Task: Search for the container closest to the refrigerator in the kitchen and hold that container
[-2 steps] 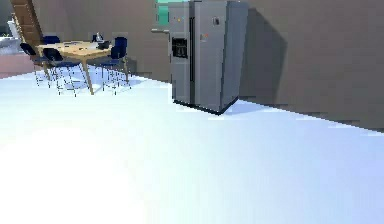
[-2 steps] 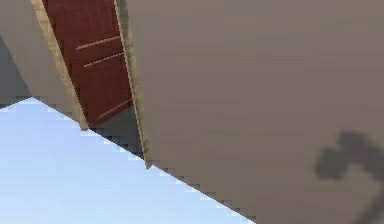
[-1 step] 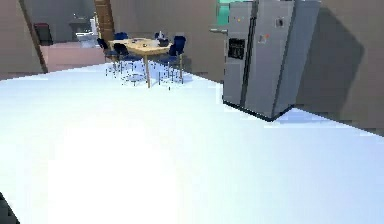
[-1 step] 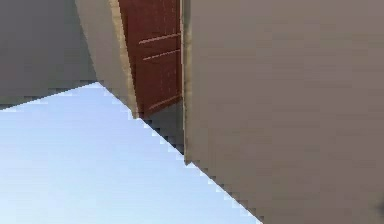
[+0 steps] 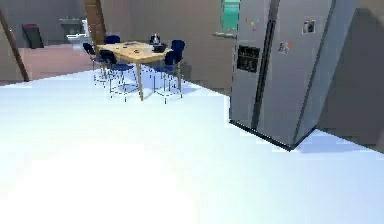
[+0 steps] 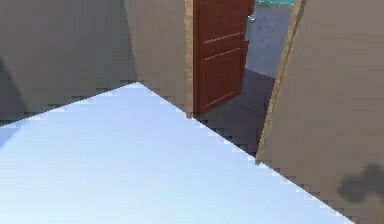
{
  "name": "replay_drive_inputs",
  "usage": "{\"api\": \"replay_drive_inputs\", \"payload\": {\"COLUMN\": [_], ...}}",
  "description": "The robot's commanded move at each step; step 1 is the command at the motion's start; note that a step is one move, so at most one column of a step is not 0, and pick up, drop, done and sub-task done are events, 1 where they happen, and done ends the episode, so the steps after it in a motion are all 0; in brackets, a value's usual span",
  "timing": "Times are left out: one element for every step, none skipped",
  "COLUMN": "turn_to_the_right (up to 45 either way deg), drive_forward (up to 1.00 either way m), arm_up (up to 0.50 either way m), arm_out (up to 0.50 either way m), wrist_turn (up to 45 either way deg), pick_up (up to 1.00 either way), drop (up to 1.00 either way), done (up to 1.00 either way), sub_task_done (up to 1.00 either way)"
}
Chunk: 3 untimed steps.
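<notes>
The pale blue floor (image 5: 120, 150) spreads over most of the forward view. It also lies at 7 o'clock in the arm side view. The grey two-door refrigerator (image 5: 285, 65) stands at 2 o'clock in the forward view, on the floor and close to the brown wall behind it. In the arm side view a red-brown door (image 6: 220, 50) stands at 12 o'clock, in a doorway between brown walls. A wooden table (image 5: 135, 50) is at 11 o'clock in the forward view, well apart from the refrigerator, with blue chairs (image 5: 172, 62) around it. A small dark thing (image 5: 156, 41) stands on the table; what it is I cannot tell. I cannot tell where the container is, and I cannot tell the state of the claw.
</notes>
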Motion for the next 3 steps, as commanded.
{"api": "replay_drive_inputs", "payload": {"turn_to_the_right": [-42.0, 0.0, -42.0], "drive_forward": [0.0, 1.0, 0.0], "arm_up": [0.0, 0.0, 0.0], "arm_out": [0.0, 0.0, 0.0], "wrist_turn": [0.0, 0.0, 0.0], "pick_up": [0.0, 0.0, 0.0], "drop": [0.0, 0.0, 0.0], "done": [0.0, 0.0, 0.0], "sub_task_done": [0.0, 0.0, 0.0]}}
